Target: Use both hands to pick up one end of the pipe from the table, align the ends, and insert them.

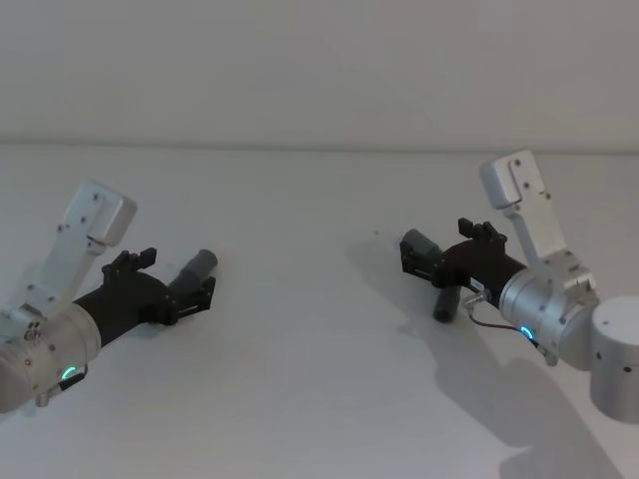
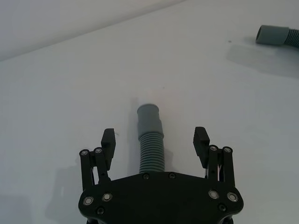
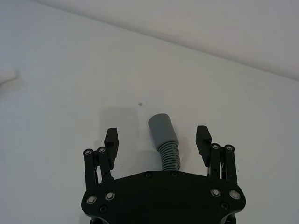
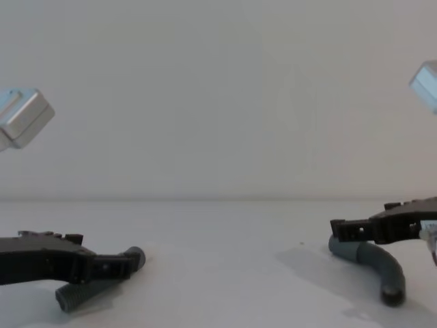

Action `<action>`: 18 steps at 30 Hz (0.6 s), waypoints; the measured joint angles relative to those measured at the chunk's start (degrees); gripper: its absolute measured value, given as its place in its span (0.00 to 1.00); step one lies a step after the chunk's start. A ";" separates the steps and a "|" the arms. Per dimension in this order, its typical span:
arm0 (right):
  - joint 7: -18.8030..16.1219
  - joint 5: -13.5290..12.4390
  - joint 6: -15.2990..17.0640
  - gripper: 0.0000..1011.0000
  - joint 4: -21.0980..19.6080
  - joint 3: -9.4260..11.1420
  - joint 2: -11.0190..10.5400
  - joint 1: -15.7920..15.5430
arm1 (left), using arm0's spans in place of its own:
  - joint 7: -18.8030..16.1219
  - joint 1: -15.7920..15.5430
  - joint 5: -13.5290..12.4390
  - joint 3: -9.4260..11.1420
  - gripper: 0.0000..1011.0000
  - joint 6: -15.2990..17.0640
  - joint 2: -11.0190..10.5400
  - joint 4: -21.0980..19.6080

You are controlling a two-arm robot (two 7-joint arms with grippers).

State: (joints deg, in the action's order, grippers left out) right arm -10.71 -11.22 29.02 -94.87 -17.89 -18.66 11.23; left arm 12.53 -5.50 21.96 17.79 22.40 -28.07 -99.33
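The pipe lies in two pieces on the white table (image 1: 319, 359). The straight ribbed piece (image 1: 193, 269) points its smooth cuff (image 2: 148, 116) away from my left gripper (image 1: 178, 275). That gripper is open and low, one finger on each side of the ribbed part (image 2: 153, 151); in the chest view the left gripper (image 4: 126, 265) sits just over the piece (image 4: 85, 292). The bent elbow piece (image 1: 436, 277) rests at the right. My right gripper (image 1: 437, 249) is open around it just behind its cuff (image 3: 163, 128), and the elbow (image 4: 379, 265) curves down to a dark end.
The table runs back to a plain white wall. A wide bare stretch of table separates the two pieces. The elbow's cuff (image 2: 273, 35) appears far off in the left wrist view.
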 joint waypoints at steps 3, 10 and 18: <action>-0.06 0.16 0.50 0.99 0.81 -0.13 0.41 0.56 | 0.57 -0.07 -0.21 -0.02 0.99 0.01 -0.26 0.36; -0.09 0.55 1.48 0.99 2.48 -0.32 1.27 1.68 | 2.35 -0.94 -0.40 0.03 0.99 -0.15 -0.57 1.88; -0.12 0.91 2.31 0.99 3.83 -0.42 2.04 2.63 | 4.08 -2.14 -0.41 0.18 0.99 -0.55 -0.41 3.86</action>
State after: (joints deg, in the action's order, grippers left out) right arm -10.83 -10.31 31.33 -91.04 -18.31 -16.62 13.86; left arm 16.61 -7.64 21.55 17.97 21.85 -28.48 -95.47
